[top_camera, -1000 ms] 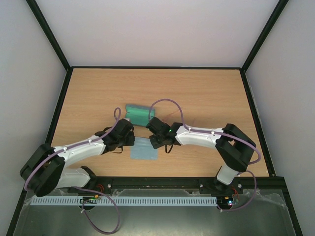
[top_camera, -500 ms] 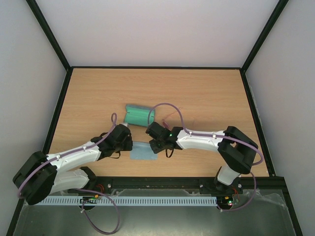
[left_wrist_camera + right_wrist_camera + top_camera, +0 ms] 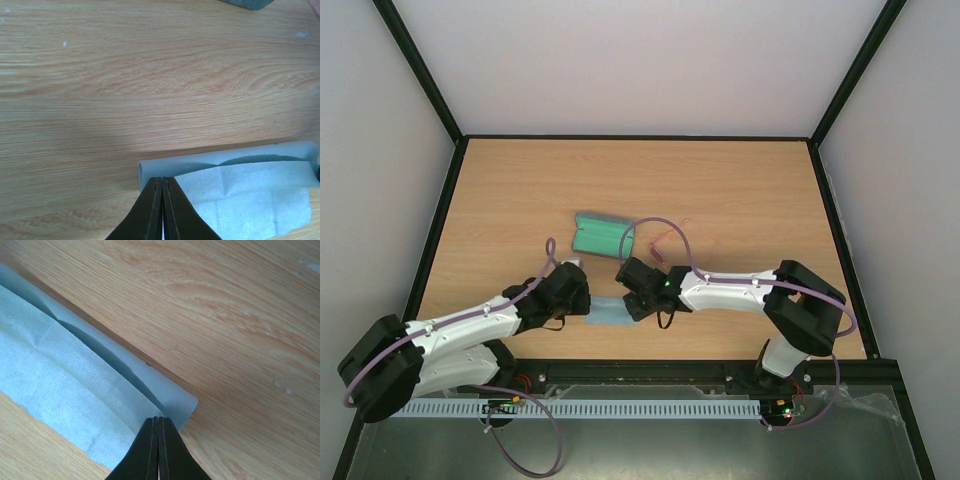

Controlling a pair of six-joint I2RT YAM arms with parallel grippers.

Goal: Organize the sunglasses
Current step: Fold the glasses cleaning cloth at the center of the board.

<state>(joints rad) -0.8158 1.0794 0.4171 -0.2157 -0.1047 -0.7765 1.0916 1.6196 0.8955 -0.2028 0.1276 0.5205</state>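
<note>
Now left fingers (image 3: 162, 180) and right fingers (image 3: 159, 420) sit nearer than before; both closed, pinching the folded cloth (image 3: 240, 197).

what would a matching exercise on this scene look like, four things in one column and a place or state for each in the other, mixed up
1 cloth
2 case
3 left gripper
4 right gripper

a shut on the cloth's right corner
b blue-green, farther back on the table
c light blue, folded over on itself
d shut on the cloth's left corner

Pairs: 1-c, 2-b, 3-d, 4-a
</note>
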